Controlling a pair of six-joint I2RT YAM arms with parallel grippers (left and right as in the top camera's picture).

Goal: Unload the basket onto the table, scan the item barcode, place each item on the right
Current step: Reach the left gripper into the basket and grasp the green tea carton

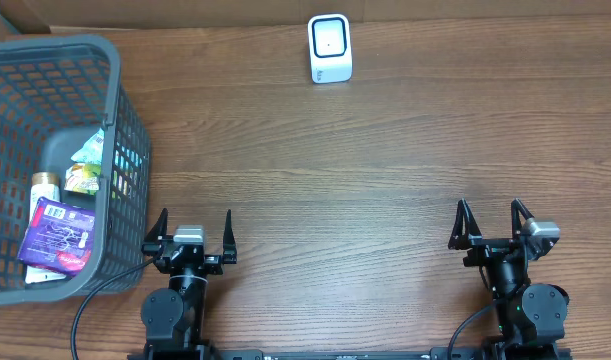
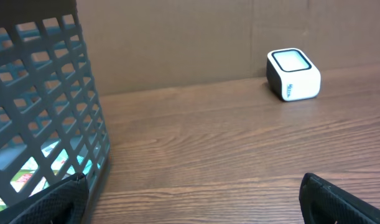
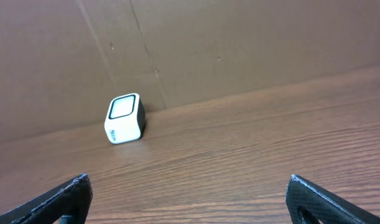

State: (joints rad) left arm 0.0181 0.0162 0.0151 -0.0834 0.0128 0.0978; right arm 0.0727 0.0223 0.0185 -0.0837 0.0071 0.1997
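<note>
Several packaged items lie in the grey mesh basket at the left: a purple packet with a white label, a green pouch and a gold-capped bottle. The white barcode scanner stands at the table's far edge, also visible as the scanner in the left wrist view and the scanner in the right wrist view. My left gripper rests open at the front, just right of the basket. Open and empty too, my right gripper sits at the front right.
A brown cardboard wall backs the wooden table behind the scanner. The basket wall fills the left of the left wrist view, close to my left fingertip.
</note>
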